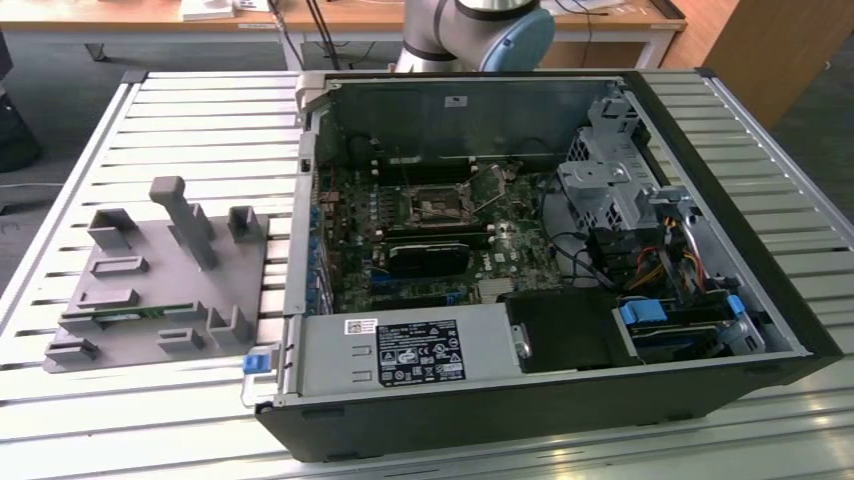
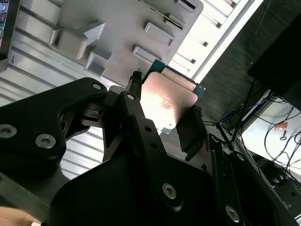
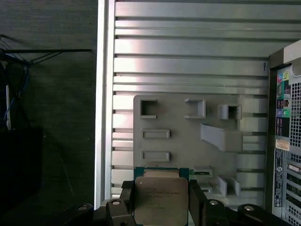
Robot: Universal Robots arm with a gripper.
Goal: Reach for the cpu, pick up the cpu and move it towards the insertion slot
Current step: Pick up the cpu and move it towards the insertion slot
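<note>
In both wrist views the cpu (image 2: 167, 101) (image 3: 159, 200), a flat square chip with a silvery top and a thin green rim, sits between the two black fingers (image 2: 190, 134) of my gripper (image 2: 164, 112) (image 3: 161, 203). The gripper is shut on the chip's opposite edges and holds it level, well above the grey part holder (image 3: 188, 136) on the slatted table. In the exterior view the insertion slot (image 1: 437, 207), a square socket with a shiny frame, lies on the motherboard inside the open computer case (image 1: 721, 200).
The grey holder (image 1: 160, 280) has upright posts and a green memory stick (image 1: 127, 318) at its near edge. A black card (image 1: 427, 255) lies below the socket, with a drive cage (image 1: 607, 185) and cables to the exterior view's right. The arm's base (image 1: 474, 30) rises behind the case.
</note>
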